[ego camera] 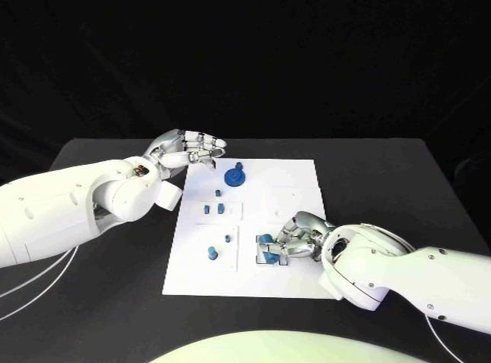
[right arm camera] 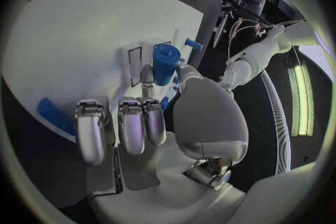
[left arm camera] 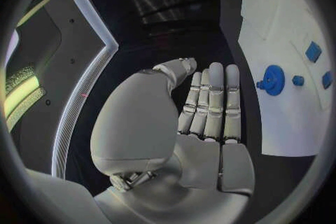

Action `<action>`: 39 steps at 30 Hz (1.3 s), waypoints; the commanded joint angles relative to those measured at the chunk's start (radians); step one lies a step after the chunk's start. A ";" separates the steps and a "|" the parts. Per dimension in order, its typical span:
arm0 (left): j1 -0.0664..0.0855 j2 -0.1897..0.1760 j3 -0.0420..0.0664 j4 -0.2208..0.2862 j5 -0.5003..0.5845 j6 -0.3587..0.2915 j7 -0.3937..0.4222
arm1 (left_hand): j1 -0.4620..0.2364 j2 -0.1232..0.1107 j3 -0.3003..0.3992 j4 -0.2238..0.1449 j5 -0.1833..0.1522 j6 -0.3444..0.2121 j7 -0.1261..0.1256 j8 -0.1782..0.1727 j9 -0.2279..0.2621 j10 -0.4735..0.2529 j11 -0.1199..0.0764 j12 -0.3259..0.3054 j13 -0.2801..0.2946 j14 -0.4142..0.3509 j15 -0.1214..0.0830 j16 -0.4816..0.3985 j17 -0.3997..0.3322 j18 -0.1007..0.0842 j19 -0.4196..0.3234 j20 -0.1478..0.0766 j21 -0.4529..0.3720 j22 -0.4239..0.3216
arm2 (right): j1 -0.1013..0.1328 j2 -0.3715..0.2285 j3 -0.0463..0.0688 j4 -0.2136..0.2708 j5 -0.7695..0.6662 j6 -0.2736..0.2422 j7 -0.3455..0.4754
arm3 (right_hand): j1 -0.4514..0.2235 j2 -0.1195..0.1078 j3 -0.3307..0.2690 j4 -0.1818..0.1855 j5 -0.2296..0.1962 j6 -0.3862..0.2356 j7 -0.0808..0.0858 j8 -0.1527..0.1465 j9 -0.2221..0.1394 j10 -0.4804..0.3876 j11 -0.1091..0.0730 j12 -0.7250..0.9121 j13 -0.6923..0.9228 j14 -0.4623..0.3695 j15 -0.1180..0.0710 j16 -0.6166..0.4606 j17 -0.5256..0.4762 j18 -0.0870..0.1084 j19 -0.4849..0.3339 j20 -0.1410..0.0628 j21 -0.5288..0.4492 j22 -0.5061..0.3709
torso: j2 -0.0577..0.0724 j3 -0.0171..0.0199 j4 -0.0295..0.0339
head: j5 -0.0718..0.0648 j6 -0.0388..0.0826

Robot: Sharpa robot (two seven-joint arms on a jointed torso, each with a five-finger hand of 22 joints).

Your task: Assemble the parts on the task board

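Note:
The white task board point(ego camera: 294, 178) lies mid-table. My right hand point(ego camera: 299, 238) is held over its near right part, and my thumb and a finger pinch a blue cylinder point(right arm camera: 166, 61) standing by a slot; the same part point(ego camera: 267, 242) sits at my fingertips in the head view. Another blue piece point(ego camera: 270, 258) lies just beneath the hand. A round blue part with a knob point(ego camera: 234, 178) stands near the board's far left. My left hand point(ego camera: 191, 151) hovers off the board's far left corner, its fingers point(left arm camera: 210, 101) straight and holding nothing.
Small blue parts lie on the board's left half: two point(ego camera: 215, 204) in the middle, two more point(ego camera: 212, 252) nearer me. A blue bar point(right arm camera: 56, 115) lies by my right hand's outer fingers. Black table point(ego camera: 104, 302) surrounds the board.

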 commanded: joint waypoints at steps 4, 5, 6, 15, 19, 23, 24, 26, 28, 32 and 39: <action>0.000 -0.001 0.001 0.004 0.005 0.015 0.003 | 0.000 0.006 -0.004 0.000 0.003 -0.002 -0.002 0.006 -0.001 -0.008 0.001 0.007 -0.002 0.000 0.001 -0.005 -0.002 0.012 -0.002 0.008 -0.003 -0.001 | -0.004 0.013 -0.002 -0.018 -0.033 0.000 -0.010 | -0.020 0.003 0.003 0.001 -0.012 0.007 -0.011 0.001 0.001 0.105 -0.008 0.004 0.263 0.102 -0.006 0.003 0.263 -0.014 0.105 -0.007 0.004 0.263 | 0.000 0.0002 -0.0010 | 0.007 0.000; 0.001 -0.001 0.001 0.004 0.005 0.015 0.003 | 0.000 0.006 -0.004 0.000 0.003 -0.002 -0.002 0.006 -0.001 -0.008 0.001 0.007 -0.002 0.000 0.001 -0.005 -0.002 0.012 -0.002 0.008 -0.003 -0.001 | -0.004 0.015 -0.002 -0.020 -0.036 0.003 -0.011 | -0.025 0.002 0.003 0.001 -0.026 0.006 -0.011 0.003 0.002 0.105 -0.008 0.004 0.263 0.102 -0.006 0.003 0.263 -0.014 0.105 -0.007 0.004 0.263 | 0.000 0.0003 -0.0009 | 0.007 0.000; 0.001 -0.001 0.001 0.004 0.005 0.015 0.003 | 0.000 0.006 -0.004 0.000 0.003 -0.002 -0.002 0.006 -0.001 -0.008 0.001 0.007 -0.002 0.000 0.001 -0.005 -0.002 0.012 -0.002 0.008 -0.003 -0.001 | -0.004 0.017 -0.002 -0.022 -0.039 0.005 -0.013 | -0.029 0.001 0.002 0.001 -0.040 0.006 -0.011 0.004 0.003 0.105 -0.008 0.004 0.263 0.102 -0.006 0.003 0.263 -0.014 0.105 -0.007 0.004 0.263 | 0.000 0.0003 -0.0007 | 0.007 0.000; 0.001 -0.003 0.001 0.005 0.005 0.014 0.002 | -0.002 0.007 -0.004 0.002 0.003 -0.002 -0.002 0.007 -0.002 -0.008 0.001 0.008 -0.003 0.000 0.002 -0.006 -0.002 0.012 -0.002 0.008 -0.004 -0.001 | -0.005 0.025 -0.002 -0.033 -0.076 0.012 -0.024 | -0.107 0.009 -0.092 0.002 -0.094 -0.003 -0.010 0.024 0.012 0.105 -0.007 0.003 0.263 0.102 -0.006 0.003 0.263 -0.014 0.105 -0.007 0.004 0.263 | 0.000 -0.0003 -0.0005 | 0.007 0.001; 0.001 -0.004 0.001 0.006 0.005 0.013 0.002 | -0.002 0.007 -0.004 0.002 0.003 -0.002 -0.002 0.007 -0.002 -0.008 0.001 0.008 -0.003 0.000 0.002 -0.006 -0.002 0.012 -0.002 0.008 -0.004 -0.001 | -0.006 0.026 -0.002 -0.032 -0.086 0.019 -0.023 | -0.124 0.018 -0.150 0.004 -0.132 -0.007 -0.010 0.031 0.015 0.105 -0.007 0.002 0.262 0.102 -0.005 0.003 0.263 -0.014 0.105 -0.006 0.004 0.263 | 0.000 0.0001 -0.0007 | 0.007 0.002; 0.001 -0.006 0.001 0.006 0.005 0.012 0.001 | -0.002 0.008 -0.003 0.002 0.003 -0.002 -0.002 0.007 -0.002 -0.008 0.001 0.008 -0.003 0.000 0.002 -0.006 -0.002 0.012 -0.002 0.008 -0.005 -0.001 | -0.007 0.021 -0.002 -0.025 -0.098 0.023 -0.018 | -0.144 0.012 -0.212 0.005 -0.167 -0.012 -0.009 0.036 0.017 0.104 -0.006 0.001 0.261 0.102 -0.004 0.003 0.263 -0.014 0.105 -0.006 0.004 0.263 | 0.000 0.0002 -0.0010 | 0.009 0.003; 0.001 -0.006 0.001 0.007 0.005 0.012 0.001 | -0.002 0.008 -0.003 0.002 0.003 -0.002 -0.002 0.007 -0.002 -0.008 0.001 0.008 -0.003 0.000 0.002 -0.006 -0.002 0.012 -0.002 0.008 -0.005 -0.001 | -0.007 0.019 -0.002 -0.022 -0.102 0.022 -0.015 | -0.145 0.012 -0.214 0.005 -0.167 -0.012 -0.009 0.037 0.017 0.104 -0.006 0.000 0.261 0.102 -0.004 0.003 0.263 -0.014 0.105 -0.006 0.004 0.263 | 0.000 0.0002 -0.0010 | 0.009 0.003; 0.001 -0.006 0.001 0.007 0.005 0.012 0.001 | -0.002 0.008 -0.003 0.002 0.003 -0.002 -0.002 0.007 -0.002 -0.008 0.001 0.008 -0.003 0.000 0.002 -0.006 -0.002 0.012 -0.002 0.008 -0.005 -0.001 | -0.008 0.014 -0.002 -0.016 -0.107 0.020 -0.006 | -0.141 0.019 -0.215 0.004 -0.162 -0.013 -0.009 0.037 0.017 0.103 -0.006 -0.001 0.261 0.102 -0.004 0.003 0.263 -0.014 0.105 -0.006 0.004 0.263 | 0.000 0.0005 -0.0010 | 0.009 0.003; 0.001 -0.007 0.001 0.008 0.005 0.012 0.001 | -0.002 0.008 -0.003 0.002 0.003 -0.002 -0.002 0.007 -0.002 -0.008 0.001 0.008 -0.003 0.000 0.002 -0.006 -0.002 0.012 -0.002 0.008 -0.005 -0.001 | -0.009 0.005 -0.002 -0.008 -0.110 0.018 0.014 | -0.113 0.033 -0.212 0.002 -0.142 -0.014 -0.009 0.040 0.018 0.104 -0.006 0.000 0.261 0.102 -0.004 0.003 0.263 -0.014 0.105 -0.005 0.004 0.263 | 0.000 0.0008 -0.0009 | 0.010 0.003; 0.001 -0.009 0.001 0.008 0.005 0.012 0.001 | -0.002 0.009 -0.003 0.002 0.003 -0.002 -0.002 0.008 -0.002 -0.008 0.001 0.008 -0.003 -0.001 0.002 -0.006 -0.002 0.012 -0.002 0.008 -0.005 -0.002 | -0.010 -0.020 -0.002 0.013 -0.098 0.018 0.090 | 0.030 0.049 -0.184 -0.002 -0.104 -0.023 -0.011 0.041 0.014 0.103 -0.006 -0.001 0.261 0.102 -0.003 0.003 0.263 -0.014 0.105 -0.009 0.004 0.263 | 0.000 0.0009 -0.0010 | 0.011 0.003; 0.001 -0.011 0.001 0.008 0.005 0.012 0.002 | -0.002 0.009 -0.003 0.002 0.003 -0.002 -0.002 0.008 -0.002 -0.008 0.001 0.008 -0.003 -0.001 0.002 -0.006 -0.002 0.012 -0.002 0.008 -0.005 -0.002 | -0.014 -0.059 -0.002 0.039 -0.099 0.051 0.197 | 0.153 -0.006 -0.124 -0.004 -0.148 -0.023 -0.009 0.037 0.003 0.105 -0.006 0.002 0.262 0.102 -0.005 0.003 0.263 -0.014 0.105 -0.006 0.004 0.263 | 0.000 0.0011 -0.0024 | 0.014 0.001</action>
